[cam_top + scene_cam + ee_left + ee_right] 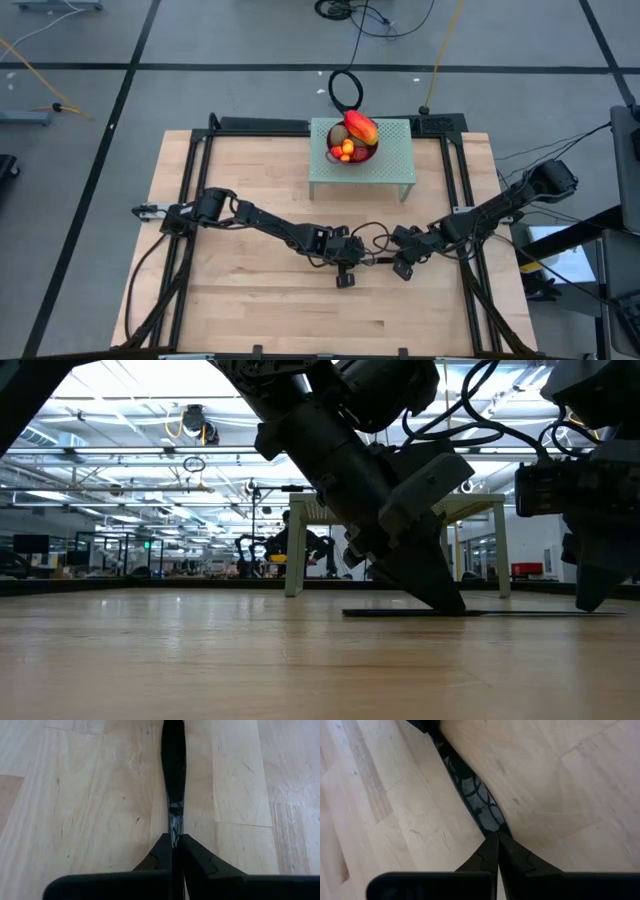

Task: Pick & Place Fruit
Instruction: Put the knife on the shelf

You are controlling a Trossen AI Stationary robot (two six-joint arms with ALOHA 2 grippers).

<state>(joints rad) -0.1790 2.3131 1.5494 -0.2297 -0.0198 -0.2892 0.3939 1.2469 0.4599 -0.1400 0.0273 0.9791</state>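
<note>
Fruit: the fruit [353, 139] sits heaped in a purple bowl [362, 157] on a small green perforated stand [392, 160] at the far middle of the desk [240, 310]; a red-yellow mango lies on top, with orange-red and brownish pieces beneath. Well apart from both arms.
Left gripper: the left gripper [174, 842] is down at desk level near the centre, jaws pressed together on a long dark knife [173, 780] lying flat on the wood, pinching it edge-on.
Right gripper: the right gripper [496, 840] is low just beside the left one, jaws pressed together at the other end of the same knife, on the glossy blade; whether it truly grips or only touches cannot be told.
Reason for placement: judged, both arms attend to the knife, likely to lift a thin flat item off the wood.
Task progress: judged, fruit not yet handled.
</note>
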